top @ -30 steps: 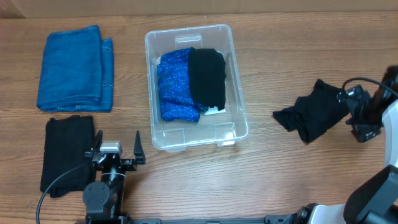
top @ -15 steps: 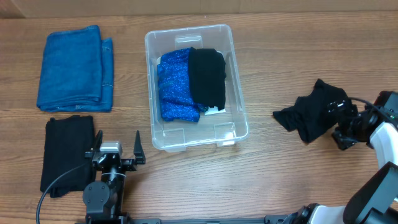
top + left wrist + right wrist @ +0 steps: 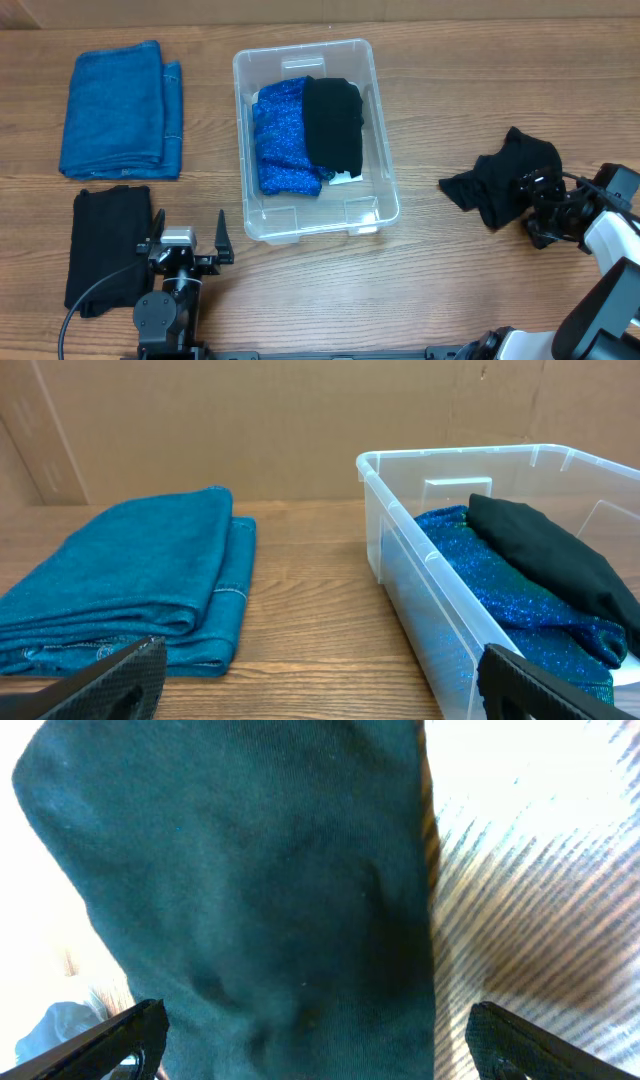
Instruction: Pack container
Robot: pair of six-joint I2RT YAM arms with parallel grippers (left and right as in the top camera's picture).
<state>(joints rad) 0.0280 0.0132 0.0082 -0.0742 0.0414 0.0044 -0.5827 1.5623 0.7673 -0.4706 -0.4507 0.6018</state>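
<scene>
The clear container stands mid-table, holding a folded sparkly blue cloth with a folded black cloth beside it. The left wrist view shows its near wall and both cloths inside. A crumpled black cloth lies to the right on the table. My right gripper is open at that cloth's right edge, and the dark fabric fills the space between its spread fingers. My left gripper is open over bare wood near the container's front left corner, holding nothing.
A folded blue towel lies at the back left, also visible in the left wrist view. A folded black cloth lies in front of it, next to the left arm. A cardboard wall backs the table.
The right gripper has moved left and toward the table's front, closing in on the crumpled black cloth's right edge. The left arm, the container and the cloths have stayed put.
</scene>
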